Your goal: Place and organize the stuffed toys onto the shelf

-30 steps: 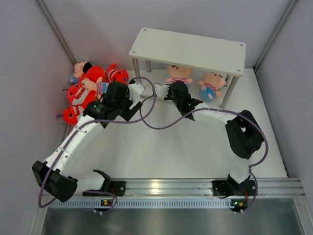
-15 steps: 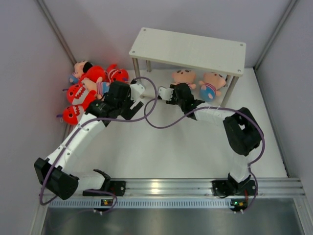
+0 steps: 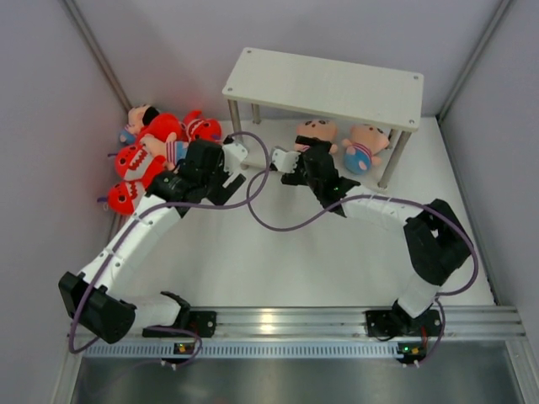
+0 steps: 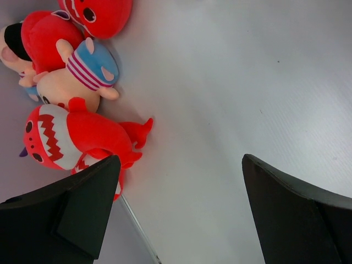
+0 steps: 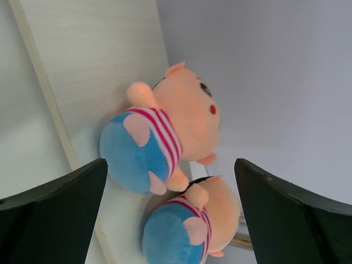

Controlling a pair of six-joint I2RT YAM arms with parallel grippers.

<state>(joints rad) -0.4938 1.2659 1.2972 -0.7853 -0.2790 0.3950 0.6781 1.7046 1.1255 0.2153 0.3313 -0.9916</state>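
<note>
The off-white shelf [image 3: 324, 84] stands at the back. Two striped-shirt dolls sit side by side on its lower tier [image 5: 99, 71]: one in the middle [image 3: 316, 132] [image 5: 165, 132], one to the right [image 3: 366, 147] [image 5: 192, 231]. My right gripper [image 3: 305, 154] [image 5: 170, 162] is open just in front of the middle doll and holds nothing. A pile of stuffed toys lies at the back left, with red sharks [image 3: 126, 194] [image 4: 71, 137] and dolls [image 3: 139, 116] [image 4: 82, 74]. Right of that pile, my left gripper [image 3: 226, 167] [image 4: 181, 209] is open and empty above the bare floor.
Grey walls close in the white floor [image 3: 278, 252] on three sides, and the toy pile lies against the left wall. The shelf's thin metal legs [image 3: 234, 122] stand close to both wrists. Purple cables [image 3: 261, 210] loop between the arms.
My right gripper has opened. The right elbow has swung to the right. The left arm has barely moved.
</note>
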